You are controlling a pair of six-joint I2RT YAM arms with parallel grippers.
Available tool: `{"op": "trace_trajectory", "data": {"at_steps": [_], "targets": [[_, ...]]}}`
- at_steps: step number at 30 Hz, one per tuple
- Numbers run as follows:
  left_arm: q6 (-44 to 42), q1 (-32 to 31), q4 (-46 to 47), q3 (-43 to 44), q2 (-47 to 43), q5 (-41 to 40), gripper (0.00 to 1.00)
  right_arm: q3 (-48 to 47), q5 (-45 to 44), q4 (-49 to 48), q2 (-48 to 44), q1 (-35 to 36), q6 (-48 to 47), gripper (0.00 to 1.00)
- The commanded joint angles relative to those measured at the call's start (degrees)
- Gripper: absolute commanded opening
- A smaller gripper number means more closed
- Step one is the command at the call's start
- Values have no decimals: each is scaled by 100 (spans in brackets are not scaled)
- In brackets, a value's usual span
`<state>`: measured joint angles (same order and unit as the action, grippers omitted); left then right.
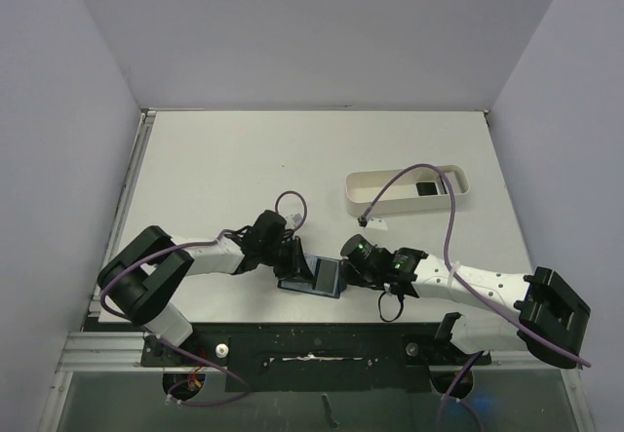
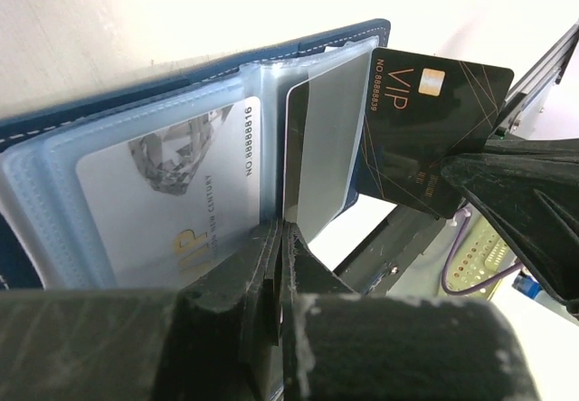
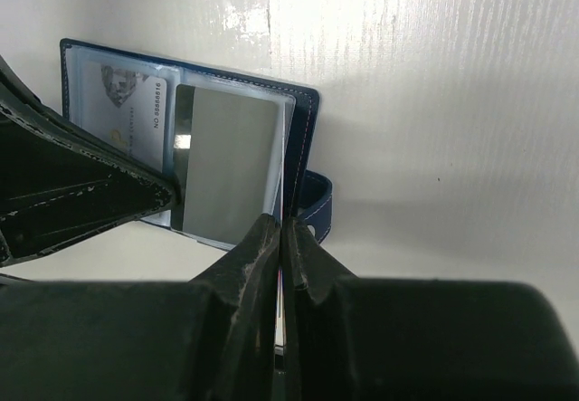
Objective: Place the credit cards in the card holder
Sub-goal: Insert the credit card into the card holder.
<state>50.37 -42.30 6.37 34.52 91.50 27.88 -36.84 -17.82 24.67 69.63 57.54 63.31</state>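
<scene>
Both arms are built of white link shells joined by black joint housings: the left arm (image 1: 200, 255) and the right arm (image 1: 483, 281). A purple cable (image 1: 429, 169) is run along each arm. A green light (image 1: 357, 248) is lit on the right wrist. The left fingers (image 2: 226, 301) and right fingers (image 3: 244, 279) are moulded in matte black, marked with whitish scuffs.

Bright even light, glare whitening the table (image 3: 434, 75) in wrist views, near fingers (image 3: 256, 261) softly blurred.
</scene>
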Motion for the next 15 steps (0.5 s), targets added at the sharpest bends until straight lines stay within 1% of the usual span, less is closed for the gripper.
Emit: {"op": "trace_trajectory", "data": {"at_steps": [1,3,4,6,10,15], "targets": [[-80,-32,32,239,-33,-67,7,80,-218,-153,-58,54,91,0],[-65,-32,-125,267,-169,-296,21,68,-283,-45,-153,54,102,0],[-56,-32,-192,278,-255,-396,26,59,-316,26,-216,56,108,0],[-16,-32,-239,291,-428,-540,34,67,-410,123,-350,50,123,0],[59,-33,-195,292,-645,-668,40,138,-439,133,-491,54,154,0],[111,-32,-78,281,-521,-696,43,239,-360,-206,-452,62,72,0]]}}
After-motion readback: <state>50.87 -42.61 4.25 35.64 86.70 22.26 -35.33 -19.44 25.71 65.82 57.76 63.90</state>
